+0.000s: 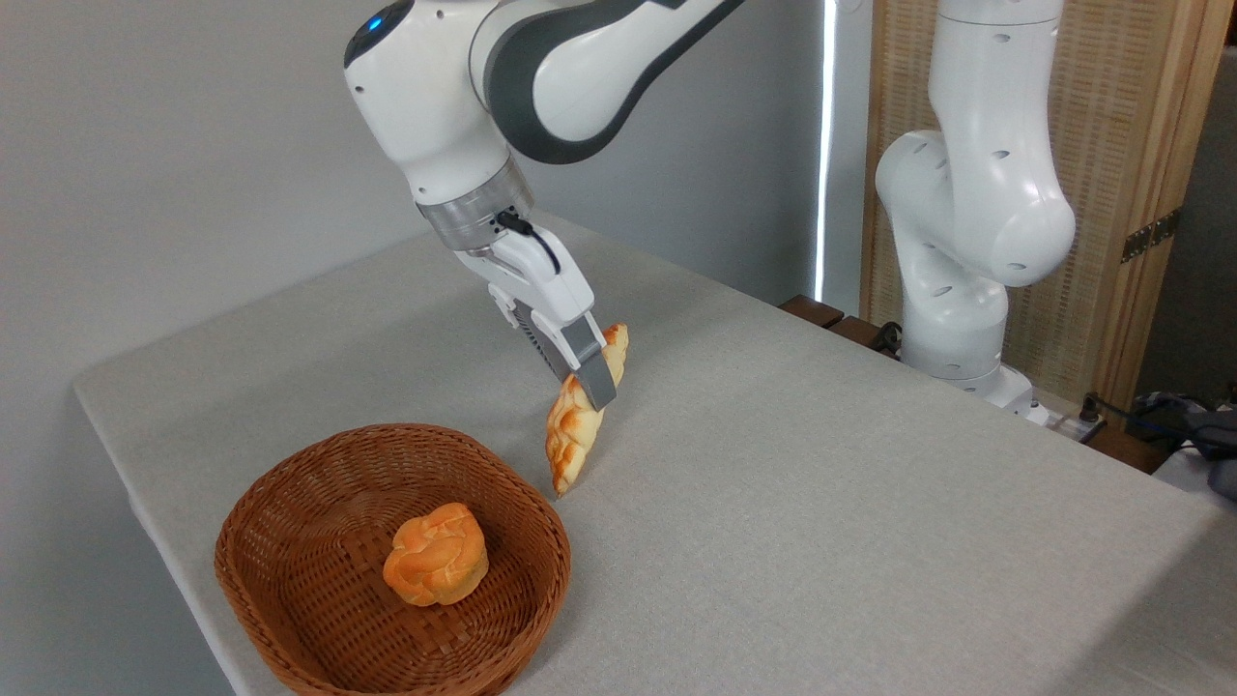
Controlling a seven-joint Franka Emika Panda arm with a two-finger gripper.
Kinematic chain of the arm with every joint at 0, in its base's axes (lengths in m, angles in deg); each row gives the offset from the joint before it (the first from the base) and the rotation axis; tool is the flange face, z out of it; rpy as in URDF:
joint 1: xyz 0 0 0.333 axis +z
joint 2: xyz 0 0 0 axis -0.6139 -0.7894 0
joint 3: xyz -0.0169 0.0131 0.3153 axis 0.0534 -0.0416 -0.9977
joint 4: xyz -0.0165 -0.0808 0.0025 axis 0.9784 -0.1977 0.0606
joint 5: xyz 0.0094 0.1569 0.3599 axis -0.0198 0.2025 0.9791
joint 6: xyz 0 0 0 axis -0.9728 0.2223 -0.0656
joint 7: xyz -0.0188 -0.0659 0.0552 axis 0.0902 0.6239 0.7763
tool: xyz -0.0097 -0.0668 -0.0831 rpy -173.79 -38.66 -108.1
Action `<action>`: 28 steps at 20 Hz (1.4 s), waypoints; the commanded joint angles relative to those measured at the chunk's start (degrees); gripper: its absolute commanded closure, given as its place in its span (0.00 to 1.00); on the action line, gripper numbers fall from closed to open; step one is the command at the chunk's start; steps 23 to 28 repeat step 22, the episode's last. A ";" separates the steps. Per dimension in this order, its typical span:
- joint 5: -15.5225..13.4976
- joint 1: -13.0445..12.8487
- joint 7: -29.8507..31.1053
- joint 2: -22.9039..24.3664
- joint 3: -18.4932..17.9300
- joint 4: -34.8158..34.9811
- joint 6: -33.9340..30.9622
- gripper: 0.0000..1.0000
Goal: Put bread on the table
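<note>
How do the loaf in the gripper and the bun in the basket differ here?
The loaf is long and pointed; the bun is small and round. The loaf hangs tilted in the gripper, beside the basket; the bun sits inside it. Both have orange crusts.

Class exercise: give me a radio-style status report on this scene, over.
Gripper shut on the bread, tilted, lower tip at or just above the table. Wicker basket just left of it, holding a round bun. Drop spot unobstructed.

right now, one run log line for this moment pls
phase: placing | gripper: shut on bread | bread: tilted, lower tip at table, right of basket | bun: in basket
</note>
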 commanded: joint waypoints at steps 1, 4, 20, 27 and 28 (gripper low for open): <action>1.21 0.25 -0.72 0.36 -0.48 -1.28 -0.50 0.00; 0.86 0.34 -0.55 0.36 -0.66 -2.61 -0.50 0.00; -2.57 0.69 -0.90 1.41 -8.57 -9.37 -1.46 0.00; -3.98 0.69 -0.81 1.41 -10.32 -10.43 -1.20 0.00; -3.98 0.69 -0.81 1.41 -10.32 -10.43 -1.20 0.00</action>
